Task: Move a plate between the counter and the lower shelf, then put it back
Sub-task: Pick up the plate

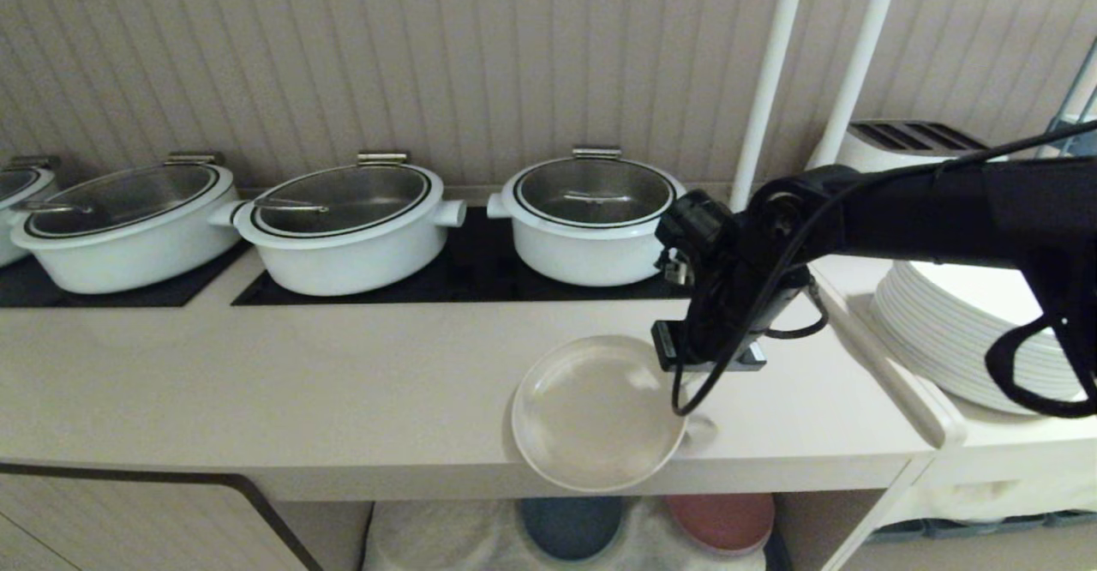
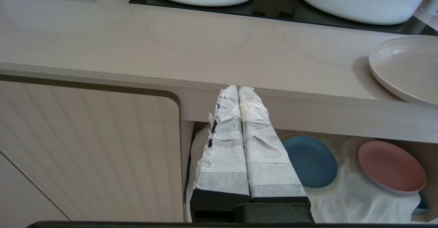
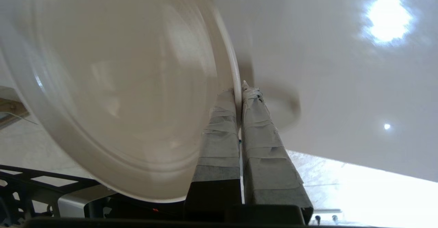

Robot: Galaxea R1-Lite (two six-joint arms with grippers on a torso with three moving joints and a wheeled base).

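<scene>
Clamped on the plate's [image 1: 591,412] right rim, the right pincer [image 3: 239,92] holds it at the table's [image 1: 257,382] near edge.

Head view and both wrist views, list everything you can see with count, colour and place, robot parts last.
plate: one, cream, at counter front edge, rim pinched by right gripper
counter: one, beige, black panels
pots: three full, a fourth partly in view, white, on panels
blue plate: one, lower shelf
pink plate: one, lower shelf
cloth: white, lining shelf
stacked plates: white, side ledge
right gripper: jaws shut on plate rim
left gripper: shut, before counter edge
</scene>
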